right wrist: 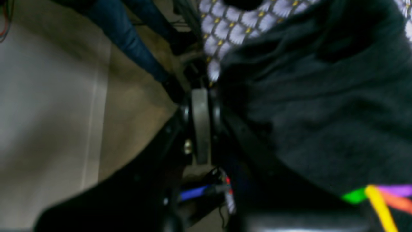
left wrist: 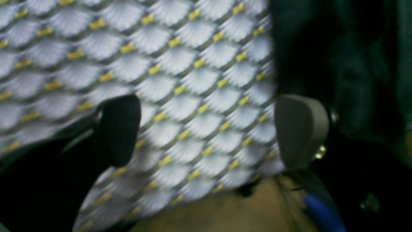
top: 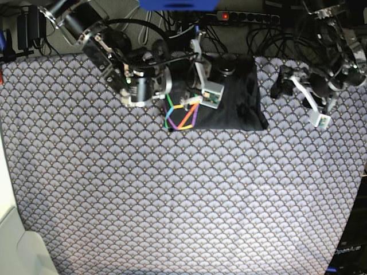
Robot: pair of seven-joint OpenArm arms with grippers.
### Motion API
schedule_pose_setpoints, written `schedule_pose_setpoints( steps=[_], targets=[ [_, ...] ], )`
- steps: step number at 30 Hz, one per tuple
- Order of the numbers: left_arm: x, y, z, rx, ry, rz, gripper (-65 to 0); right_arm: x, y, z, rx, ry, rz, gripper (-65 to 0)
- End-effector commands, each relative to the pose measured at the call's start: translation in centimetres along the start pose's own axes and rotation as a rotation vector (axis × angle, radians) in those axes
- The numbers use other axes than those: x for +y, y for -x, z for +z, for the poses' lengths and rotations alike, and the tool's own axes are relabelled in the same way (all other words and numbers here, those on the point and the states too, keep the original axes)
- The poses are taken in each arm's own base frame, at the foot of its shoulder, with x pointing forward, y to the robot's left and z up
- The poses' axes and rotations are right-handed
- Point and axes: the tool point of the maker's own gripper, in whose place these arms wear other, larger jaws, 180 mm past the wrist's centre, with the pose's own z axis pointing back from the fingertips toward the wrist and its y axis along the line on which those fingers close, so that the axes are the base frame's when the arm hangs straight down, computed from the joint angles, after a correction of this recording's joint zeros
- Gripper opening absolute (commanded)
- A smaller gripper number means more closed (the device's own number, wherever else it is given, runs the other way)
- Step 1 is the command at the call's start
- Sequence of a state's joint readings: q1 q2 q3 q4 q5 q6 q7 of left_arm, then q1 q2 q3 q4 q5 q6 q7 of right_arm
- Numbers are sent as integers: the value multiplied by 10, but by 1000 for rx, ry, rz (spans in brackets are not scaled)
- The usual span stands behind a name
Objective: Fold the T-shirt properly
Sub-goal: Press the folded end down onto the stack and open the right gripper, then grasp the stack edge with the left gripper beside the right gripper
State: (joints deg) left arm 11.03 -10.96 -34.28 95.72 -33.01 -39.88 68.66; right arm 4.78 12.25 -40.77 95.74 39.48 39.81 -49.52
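Observation:
The dark T-shirt [top: 229,103] lies folded into a rough rectangle at the back middle of the table, with its rainbow line print [top: 183,114] showing at the front left corner. In the right wrist view the shirt [right wrist: 315,106] fills the right side and the print [right wrist: 379,199] shows at the bottom. My right gripper [top: 207,98] is in the air over the shirt's left part; its jaws [right wrist: 201,93] look pressed together with nothing against them. My left gripper [top: 320,119] hangs right of the shirt, apart from it, and is open and empty [left wrist: 206,129].
The purple-white scallop-patterned cloth [top: 172,189] covers the whole table and shows under the left gripper [left wrist: 193,64]. A power strip [top: 246,16] and cables lie behind the shirt. The table's left edge [top: 7,189] meets pale floor.

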Motion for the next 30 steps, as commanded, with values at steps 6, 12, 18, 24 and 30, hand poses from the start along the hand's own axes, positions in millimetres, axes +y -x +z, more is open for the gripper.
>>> schedule_pose_setpoints(
  steps=[6, 12, 18, 24, 30],
  targets=[
    [-33, -35, -4, -171, 170, 81, 0, 0, -5, 6, -31, -4, 3, -644],
    [-61, -49, -4, -236, 299, 104, 0, 0, -5, 6, -31, -5, 2, -646],
    [-71, -34, -21, -221, 342, 204, 0, 1, 2, 7, -18, -5, -7, -647],
    [-66, -12, -39, -183, 359, 309, 0, 0, 7, 10, -6, 1, -11, -647],
    [-73, -6, -47, -190, 380, 362, 0, 0, 8, 10, -4, 1, -13, -647]
  ],
)
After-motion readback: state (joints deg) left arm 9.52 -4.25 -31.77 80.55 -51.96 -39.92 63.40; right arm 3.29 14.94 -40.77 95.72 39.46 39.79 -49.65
